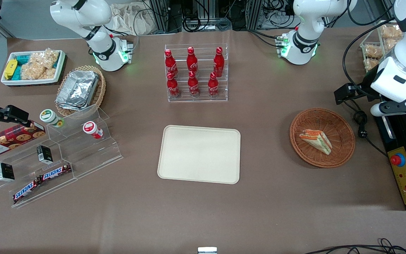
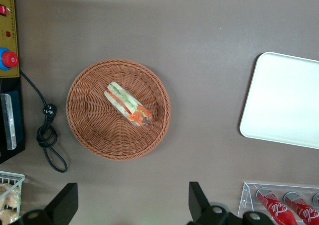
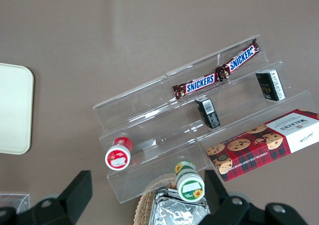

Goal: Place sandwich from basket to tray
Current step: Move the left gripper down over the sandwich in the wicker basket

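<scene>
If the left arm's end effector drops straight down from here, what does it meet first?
Probably the basket, not the sandwich. The end effector, fingers open, hangs high and points down just inside the basket rim. Depth is hard to judge, so it might clip that rim.

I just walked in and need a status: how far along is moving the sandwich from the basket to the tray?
Nothing looks done yet. The sandwich lies in the basket, and the tray has nothing on it. In hand: the gripper is open and hangs high above the table, holding nothing, with the basket in its wrist view. Left: descend, grasp the sandwich, carry it over and set it on the tray.
</scene>
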Motion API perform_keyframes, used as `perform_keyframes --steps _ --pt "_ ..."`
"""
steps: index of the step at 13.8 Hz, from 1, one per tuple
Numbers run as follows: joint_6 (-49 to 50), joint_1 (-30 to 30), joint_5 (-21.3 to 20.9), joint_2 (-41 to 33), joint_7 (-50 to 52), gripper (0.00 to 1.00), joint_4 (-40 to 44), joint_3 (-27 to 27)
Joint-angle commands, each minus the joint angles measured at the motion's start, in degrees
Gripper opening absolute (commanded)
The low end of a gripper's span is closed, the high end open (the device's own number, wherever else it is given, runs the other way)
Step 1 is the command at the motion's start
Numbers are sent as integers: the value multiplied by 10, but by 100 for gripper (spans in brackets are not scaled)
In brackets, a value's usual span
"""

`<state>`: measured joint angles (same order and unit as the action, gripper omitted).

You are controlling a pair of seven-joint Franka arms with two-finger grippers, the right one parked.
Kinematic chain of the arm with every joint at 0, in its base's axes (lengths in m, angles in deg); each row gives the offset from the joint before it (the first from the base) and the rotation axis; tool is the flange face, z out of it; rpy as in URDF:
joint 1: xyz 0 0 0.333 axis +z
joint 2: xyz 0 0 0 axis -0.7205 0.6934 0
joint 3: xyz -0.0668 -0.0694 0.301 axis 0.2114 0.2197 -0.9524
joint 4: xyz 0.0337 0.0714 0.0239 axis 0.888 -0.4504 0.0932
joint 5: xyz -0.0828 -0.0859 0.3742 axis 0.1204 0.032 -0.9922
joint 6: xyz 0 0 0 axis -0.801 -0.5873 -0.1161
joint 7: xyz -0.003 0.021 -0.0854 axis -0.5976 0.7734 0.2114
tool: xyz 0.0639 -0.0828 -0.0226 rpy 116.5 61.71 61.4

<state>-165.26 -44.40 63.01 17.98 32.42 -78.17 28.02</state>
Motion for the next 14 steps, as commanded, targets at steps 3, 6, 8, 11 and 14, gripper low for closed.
perform_keyframes --steps 3,6,8,11,14 --pt "25 0 3 5 -9 100 16 -3" --pt "27 4 1 22 31 100 9 -6" --pt "12 30 8 21 58 100 -30 -7" --pt "-62 66 8 20 66 100 -108 -8" --pt "-188 72 3 22 122 100 -211 -8"
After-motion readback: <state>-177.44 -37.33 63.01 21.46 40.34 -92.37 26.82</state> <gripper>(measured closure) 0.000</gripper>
